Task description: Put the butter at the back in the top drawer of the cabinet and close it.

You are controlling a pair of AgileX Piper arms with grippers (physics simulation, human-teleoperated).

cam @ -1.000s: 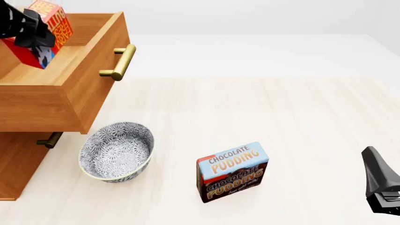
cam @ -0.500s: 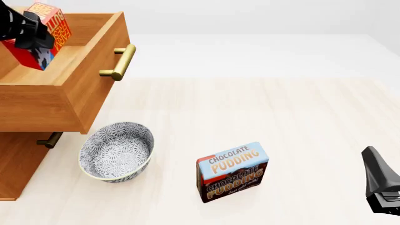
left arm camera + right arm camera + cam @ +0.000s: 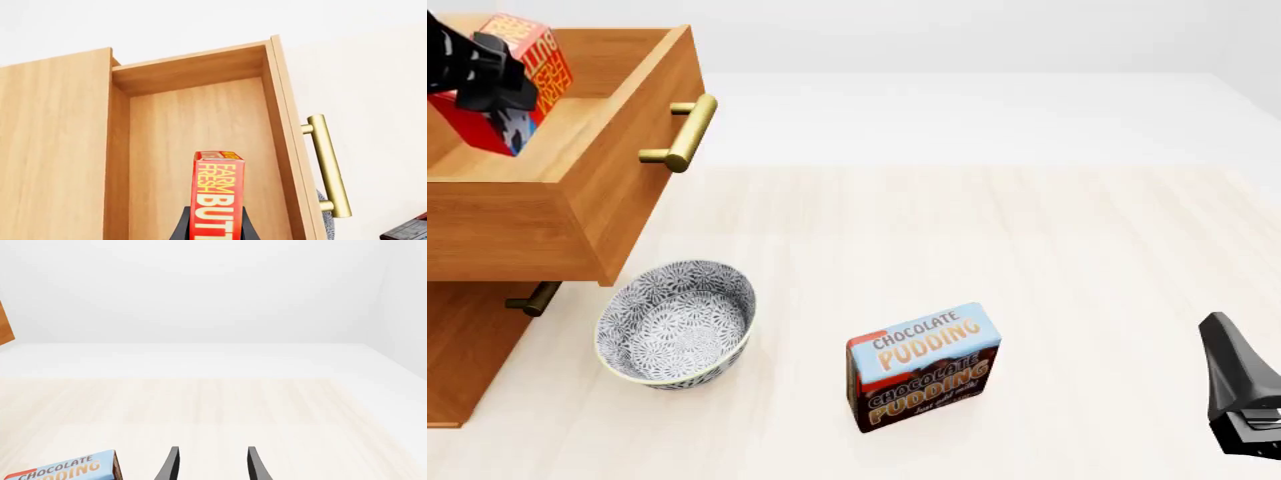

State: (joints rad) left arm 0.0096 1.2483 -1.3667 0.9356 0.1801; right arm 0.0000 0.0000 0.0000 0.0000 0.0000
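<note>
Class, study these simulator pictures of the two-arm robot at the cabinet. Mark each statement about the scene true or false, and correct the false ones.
1. The left gripper holds the butter above the open top drawer. True.
2. The right gripper grips the Chocolate Pudding box. False: it is open and holds nothing; the box stands apart on the table.
3. The patterned bowl sits inside the drawer. False: it sits on the table, in front of the cabinet.
4. The top drawer has a brass bar handle. True.
</note>
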